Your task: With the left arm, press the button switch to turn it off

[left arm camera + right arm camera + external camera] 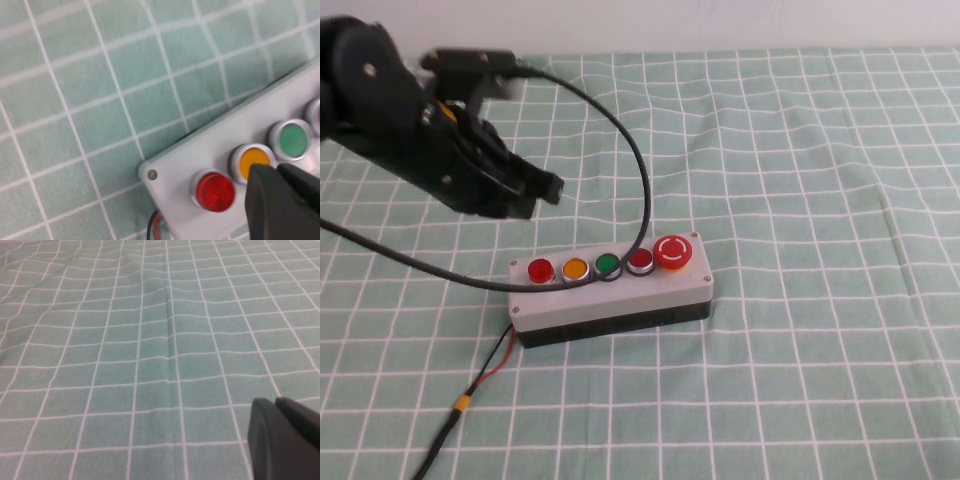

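Black and closed, the left gripper (548, 188) hung at frame's centre-left above the bright-red button switch (540, 270); drifting sideways, it might've pressed the yellow button (574, 268). The right gripper (280, 435), jaws together, showed only over cloth.

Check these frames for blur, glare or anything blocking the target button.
High view: sharp, evenly lit; button switch unblocked, left gripper hovering behind it, black cable crossing another button. Left wrist view: soft; button switch glows. Right wrist view: right gripper blurred over cloth.
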Tool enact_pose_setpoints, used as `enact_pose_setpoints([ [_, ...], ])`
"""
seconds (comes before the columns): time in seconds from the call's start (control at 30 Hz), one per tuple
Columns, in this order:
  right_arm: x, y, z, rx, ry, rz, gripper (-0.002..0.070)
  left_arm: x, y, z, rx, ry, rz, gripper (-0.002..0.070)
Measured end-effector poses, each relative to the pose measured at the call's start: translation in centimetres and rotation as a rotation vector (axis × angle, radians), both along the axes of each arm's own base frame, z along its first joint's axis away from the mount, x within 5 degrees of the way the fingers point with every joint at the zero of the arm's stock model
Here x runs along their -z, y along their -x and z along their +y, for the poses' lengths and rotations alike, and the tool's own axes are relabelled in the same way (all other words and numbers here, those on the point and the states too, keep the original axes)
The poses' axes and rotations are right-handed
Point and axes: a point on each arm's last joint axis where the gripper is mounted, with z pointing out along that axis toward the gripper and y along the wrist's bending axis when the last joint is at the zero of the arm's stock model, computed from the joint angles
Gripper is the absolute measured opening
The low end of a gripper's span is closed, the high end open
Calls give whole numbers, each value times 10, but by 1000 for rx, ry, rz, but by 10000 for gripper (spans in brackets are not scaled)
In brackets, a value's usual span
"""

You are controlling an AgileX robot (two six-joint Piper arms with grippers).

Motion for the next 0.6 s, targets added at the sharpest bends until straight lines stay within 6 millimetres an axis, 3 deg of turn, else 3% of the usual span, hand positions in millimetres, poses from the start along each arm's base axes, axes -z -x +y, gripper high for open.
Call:
enact_pose_setpoints([
  [0.33, 0, 0, 0, 0, 0, 0, -17, -84, 62, 21, 8, 78, -222, -2],
  [0.6, 0, 0, 0, 0, 0, 0, -17, -124, 126, 42, 13, 118, -311, -2],
])
